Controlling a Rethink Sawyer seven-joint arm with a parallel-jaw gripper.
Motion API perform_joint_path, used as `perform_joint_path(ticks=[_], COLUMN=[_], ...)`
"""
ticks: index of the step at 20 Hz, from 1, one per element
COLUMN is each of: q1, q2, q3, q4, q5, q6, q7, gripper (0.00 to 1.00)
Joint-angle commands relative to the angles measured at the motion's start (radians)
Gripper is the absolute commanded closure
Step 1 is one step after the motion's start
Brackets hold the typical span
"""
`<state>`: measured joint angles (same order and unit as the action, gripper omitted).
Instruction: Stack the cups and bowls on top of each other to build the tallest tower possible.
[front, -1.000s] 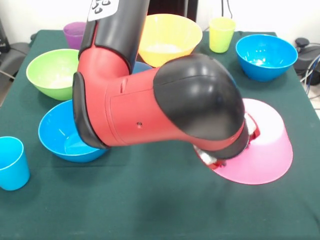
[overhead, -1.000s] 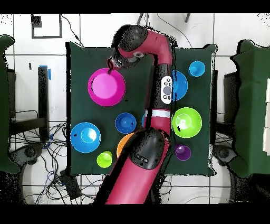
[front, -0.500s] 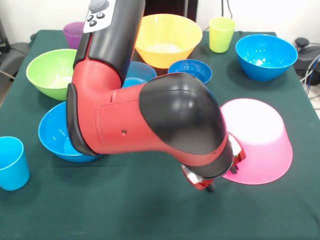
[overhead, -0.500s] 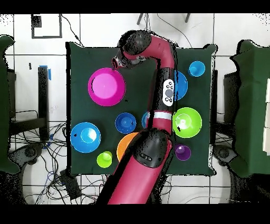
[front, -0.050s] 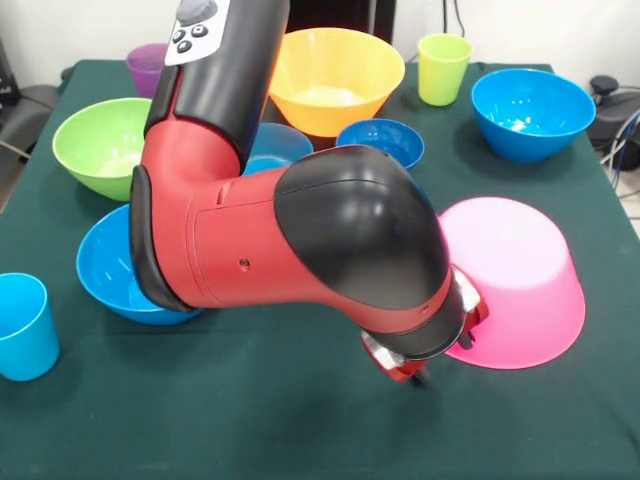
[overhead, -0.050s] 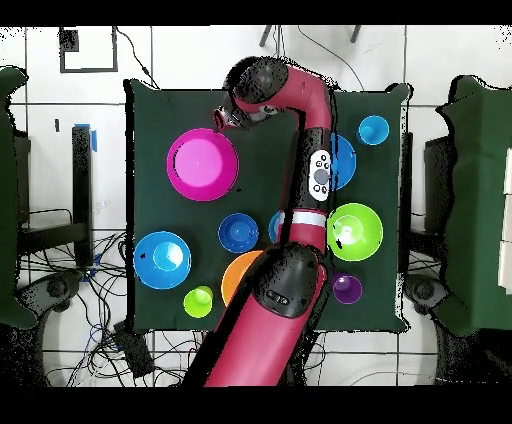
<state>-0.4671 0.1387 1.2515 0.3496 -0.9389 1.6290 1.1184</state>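
The red and black arm (front, -0.050s: 290, 230) reaches low across the dark green table (front, -0.050s: 250, 420), its black elbow housing filling the middle of the front view. The gripper (front, -0.050s: 415, 368) sits just beside the rim of the big glossy pink plastic bowl (front, -0.050s: 515, 280), which lies upside down on the table. The wrist partly hides the fingers, but the gripper is open; whether it touches the rim cannot be told.

Other items, front view:
- Big orange plastic bowl (front, -0.050s: 335, 75) – upright, behind the arm.
- Small dark-blue bowl (front, -0.050s: 382, 140) – upright, just in front of the orange bowl.
- Small light-blue bowl (front, -0.050s: 280, 145) – partly hidden by the arm.
- Medium green bowl (front, -0.050s: 100, 145) and one medium blue bowl (front, -0.050s: 110, 270) – left side, the blue one partly under the arm.
- Second medium blue bowl (front, -0.050s: 532, 112) – far right.
- Yellow-green plastic cup (front, -0.050s: 442, 68), purple cup (front, -0.050s: 148, 68) and light blue cup (front, -0.050s: 22, 325) – each upright and standing alone.

No bowl or cup rests on another.
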Motion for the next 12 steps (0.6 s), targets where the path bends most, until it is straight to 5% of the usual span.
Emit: perform_joint_path(ticks=[1, 7, 12], q1=[-0.018, -0.058, -0.045], q2=[-0.066, -0.315, -0.522], q3=[-0.107, -0.237, -0.314], q4=[0.084, 0.393, 0.559], q5=[-0.026, 0.103, 0.17], q6=[-0.119, -0.236, -0.249], q7=[-0.208, 0.079, 0.308], gripper=[0.0, 0.0, 0.0])
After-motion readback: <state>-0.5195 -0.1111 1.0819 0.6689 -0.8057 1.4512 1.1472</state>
